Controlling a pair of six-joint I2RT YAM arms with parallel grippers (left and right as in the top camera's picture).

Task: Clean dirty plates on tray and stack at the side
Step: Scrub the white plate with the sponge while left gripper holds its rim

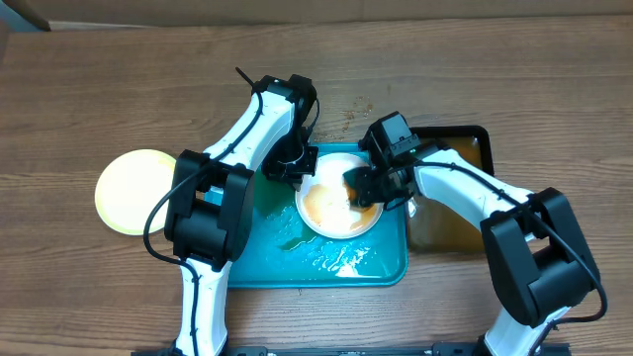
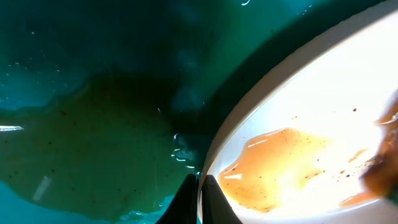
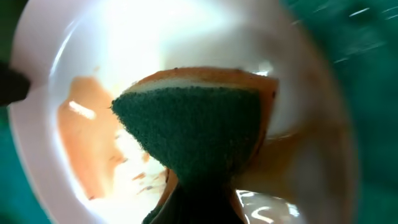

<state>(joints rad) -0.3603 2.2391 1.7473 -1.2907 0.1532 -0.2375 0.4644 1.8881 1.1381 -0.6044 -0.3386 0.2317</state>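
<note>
Left gripper [image 1: 297, 178] is pinched tight on the rim of one white plate [image 1: 341, 233]. That plate sits toward the back right of the teal tray [image 1: 265, 259]. Our right gripper [image 1: 364, 188] is clamped on one sponge [image 3: 193, 134], green side showing, and the sponge rests on that plate. We see orange-brown liquid in the plate and wet puddles on the tray.

We count two plates: the white one on the tray, and one yellow-green plate [image 1: 134, 190] on the table [image 1: 89, 89], left of the tray. One black tray [image 1: 477, 138] with brown liquid sits just right of the teal tray.
</note>
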